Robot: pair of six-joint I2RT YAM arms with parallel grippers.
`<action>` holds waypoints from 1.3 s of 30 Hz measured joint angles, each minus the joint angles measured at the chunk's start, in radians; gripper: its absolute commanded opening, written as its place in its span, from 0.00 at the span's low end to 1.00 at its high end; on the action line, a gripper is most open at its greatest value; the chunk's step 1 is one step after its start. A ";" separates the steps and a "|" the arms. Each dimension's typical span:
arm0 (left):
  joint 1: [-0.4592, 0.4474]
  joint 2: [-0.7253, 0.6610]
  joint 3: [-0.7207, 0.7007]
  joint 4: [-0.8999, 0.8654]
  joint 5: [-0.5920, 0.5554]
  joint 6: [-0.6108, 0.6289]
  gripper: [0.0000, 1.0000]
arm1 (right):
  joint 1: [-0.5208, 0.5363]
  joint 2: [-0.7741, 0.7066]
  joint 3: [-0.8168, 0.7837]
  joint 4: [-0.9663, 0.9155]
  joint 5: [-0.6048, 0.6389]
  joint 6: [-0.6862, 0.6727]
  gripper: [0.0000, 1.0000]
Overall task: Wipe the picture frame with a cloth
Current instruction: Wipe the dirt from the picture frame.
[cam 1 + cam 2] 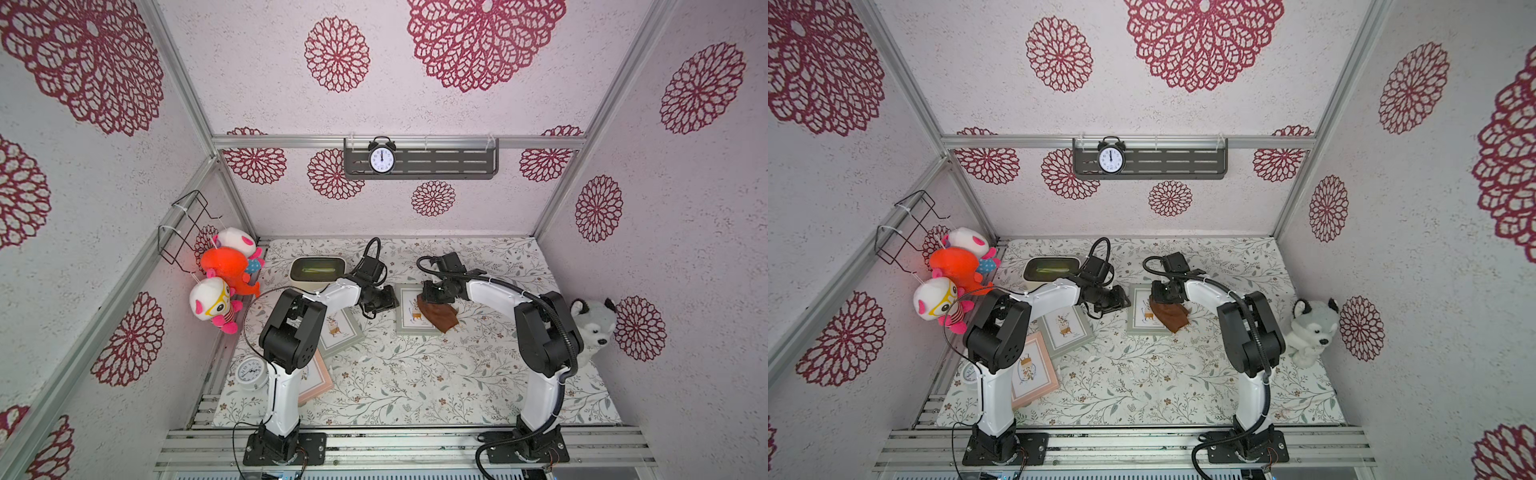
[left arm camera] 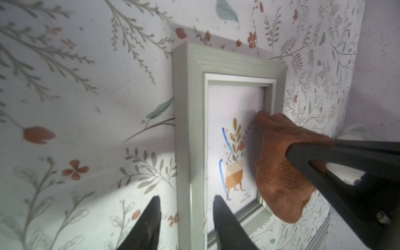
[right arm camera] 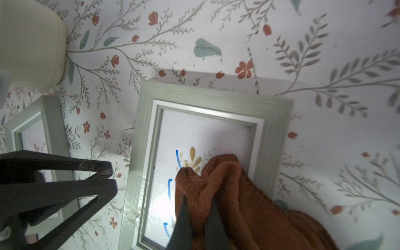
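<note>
— What lies nearest?
— On the flowered tablecloth [image 1: 415, 382], a white alarm clock [image 1: 250, 371] at the near left. Past it are a pink frame [image 1: 1038, 382] and then a grey-green frame [image 1: 1065, 328], both flat.
— And the picture frame [image 3: 270, 129]?
— It lies flat mid-table. The cloth [image 3: 227, 184], brown and bunched, rests on its glass and trails over its right rail. Blue strokes [image 3: 169, 188] show on the glass beside it.
— The arms' ends?
— The right gripper [image 3: 198, 199] is pinched tight on the cloth. The left gripper [image 2: 186, 196] has its jaws apart, beside the left rail, both fingers short of the glass. Whether they touch the rail I cannot tell.
— Farther back?
— A cream tub [image 1: 309, 286], plush toys [image 1: 226, 266] on the left wall and a husky plush [image 1: 592, 328] at the right wall. A black alarm clock [image 1: 381, 158] stands on the grey shelf [image 1: 457, 162].
</note>
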 measured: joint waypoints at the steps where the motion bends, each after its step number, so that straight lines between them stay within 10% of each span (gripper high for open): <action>1: -0.002 0.008 0.001 -0.001 -0.004 0.000 0.41 | -0.001 0.010 0.001 0.000 -0.010 0.001 0.14; 10: -0.009 0.025 0.012 -0.002 -0.023 0.000 0.40 | -0.003 0.031 0.094 -0.071 -0.036 -0.004 0.48; 30: -0.013 0.051 0.030 0.000 -0.018 0.000 0.31 | 0.025 -0.042 0.109 -0.180 0.060 -0.062 0.72; 39: -0.013 0.051 0.031 0.001 -0.017 0.000 0.26 | 0.029 -0.092 0.107 -0.161 0.085 -0.047 0.52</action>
